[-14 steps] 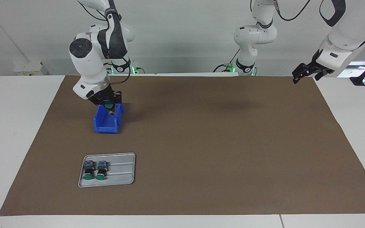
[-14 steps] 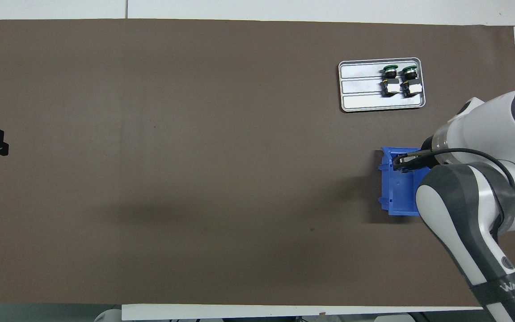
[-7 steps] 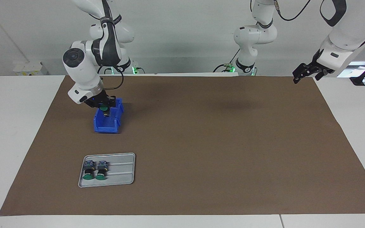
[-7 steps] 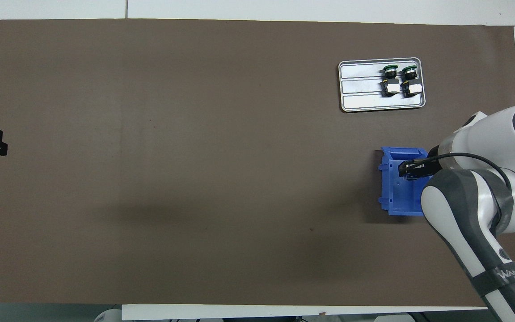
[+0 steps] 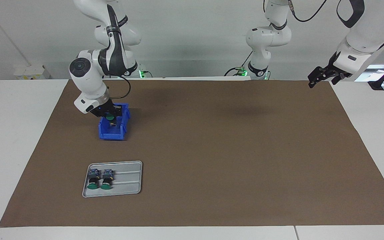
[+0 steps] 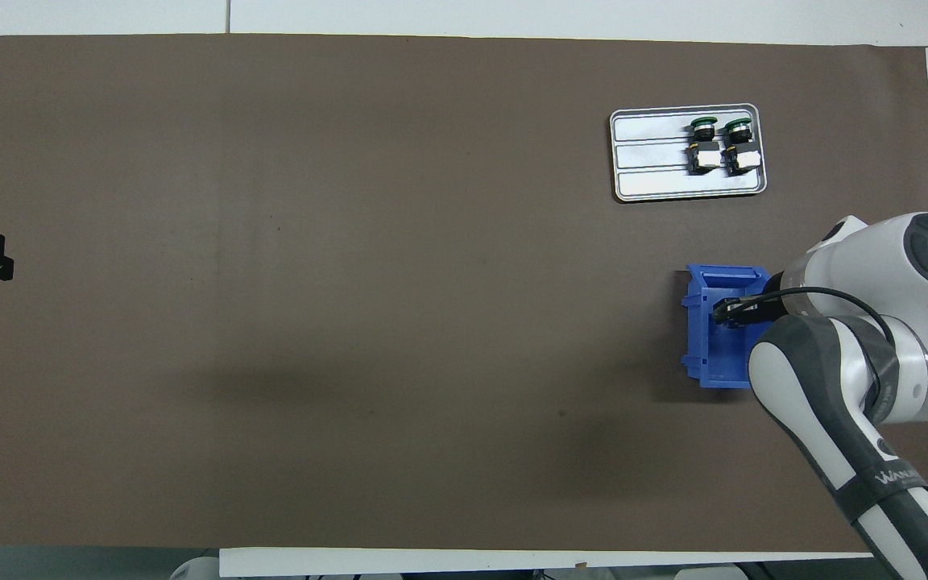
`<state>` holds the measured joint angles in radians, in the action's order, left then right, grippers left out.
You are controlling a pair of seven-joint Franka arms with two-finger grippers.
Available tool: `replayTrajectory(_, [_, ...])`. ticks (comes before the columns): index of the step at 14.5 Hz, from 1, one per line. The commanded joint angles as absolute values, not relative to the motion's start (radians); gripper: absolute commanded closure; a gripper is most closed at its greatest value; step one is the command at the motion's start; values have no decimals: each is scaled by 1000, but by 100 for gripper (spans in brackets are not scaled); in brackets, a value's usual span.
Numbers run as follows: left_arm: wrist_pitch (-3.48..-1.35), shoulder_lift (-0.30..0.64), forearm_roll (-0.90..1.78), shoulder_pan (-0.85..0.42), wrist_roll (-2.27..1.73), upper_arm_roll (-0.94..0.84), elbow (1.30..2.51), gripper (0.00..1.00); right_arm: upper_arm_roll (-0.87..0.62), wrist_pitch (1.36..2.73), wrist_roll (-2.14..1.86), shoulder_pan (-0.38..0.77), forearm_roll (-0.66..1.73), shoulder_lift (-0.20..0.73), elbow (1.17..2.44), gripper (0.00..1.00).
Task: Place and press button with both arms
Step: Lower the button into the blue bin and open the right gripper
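Counter (image 5: 212,150): it is covered by a brown mat, on which everything of the task is laid toward the right arm's end, so the work falls within that arm's reach.
Right arm (image 5: 88,76): it is bent down over the blue bin, lowering a part into it.
Left arm (image 5: 358,36): it is held raised over the mat's edge at its own end and waits, probably kept clear until a press is wanted.
Blue bin (image 5: 107,133): it is set on the mat nearer to the robots than the tray, open at the top so that it can be entered from above.
Tray (image 5: 128,180): a grey ribbed tray, where two buttons (image 5: 99,178) are laid side by side at one end, the ribs seemingly meant to stop rolling.
Right hand (image 5: 111,117): it is clenched on the button, inside the bin's mouth.
Left hand (image 5: 323,76): it is released and nothing is held.
Button (image 5: 110,117): the green cap is seen between the right hand's fingers, over the bin's inside, gripped by its body so the cap stays free.
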<state>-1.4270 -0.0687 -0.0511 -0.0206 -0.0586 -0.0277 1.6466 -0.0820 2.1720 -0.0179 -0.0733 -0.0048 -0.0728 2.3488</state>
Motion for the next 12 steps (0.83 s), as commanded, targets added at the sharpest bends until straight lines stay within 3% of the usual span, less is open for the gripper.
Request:
replayTrajectory(1, [-1422, -94, -66, -23, -71, -26, 1669, 0, -94, 2194, -43, -87, 15, -77, 2364, 93])
replayTrajectory(7, [-1422, -94, -66, -31, -71, -28, 1669, 0, -94, 2218, -52, -81, 15, -60, 2368, 84])
replayTrajectory(12, [-1424, -94, -66, -35, -67, -32, 1669, 0, -94, 2218, -52, -81, 15, -58, 2368, 65])
